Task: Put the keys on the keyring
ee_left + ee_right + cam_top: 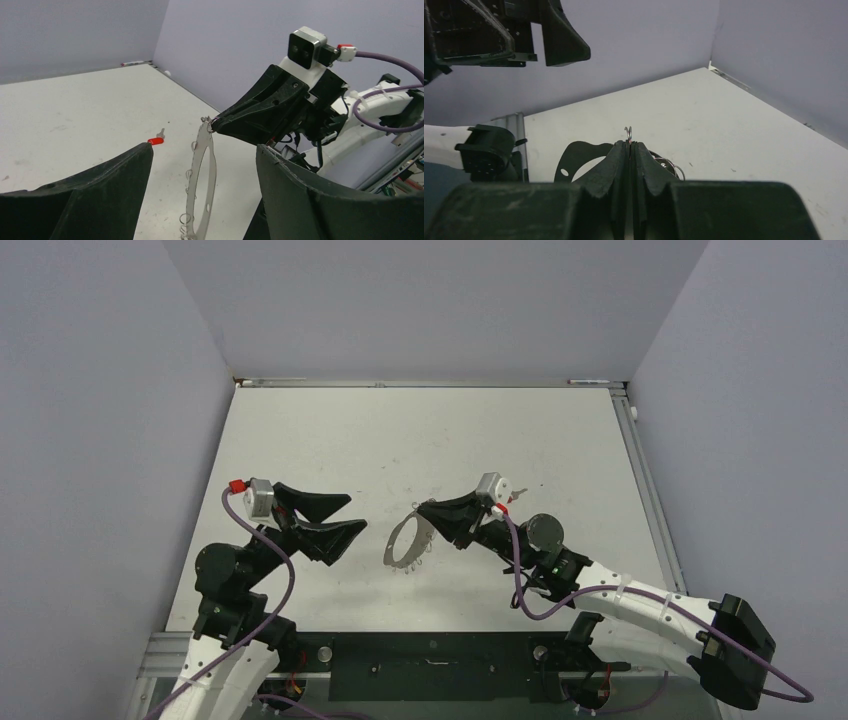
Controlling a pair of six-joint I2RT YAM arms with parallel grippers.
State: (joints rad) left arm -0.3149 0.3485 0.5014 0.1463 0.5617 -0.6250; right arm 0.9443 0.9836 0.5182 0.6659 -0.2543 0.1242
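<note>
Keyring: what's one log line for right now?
keyring: pinched in right jaws | left jaws: open, empty | key: lying on table, off ring

The keyring [405,540] is standing upright on edge over the middle of the table [330,440], with the right gripper [425,512] pinching its top rim from the right. The left gripper [355,512] is sitting just left of the ring, apart from it, its jaws spread and nothing between them. The key [156,141] is lying flat on the table behind the ring, beside the right arm's wrist.
</note>
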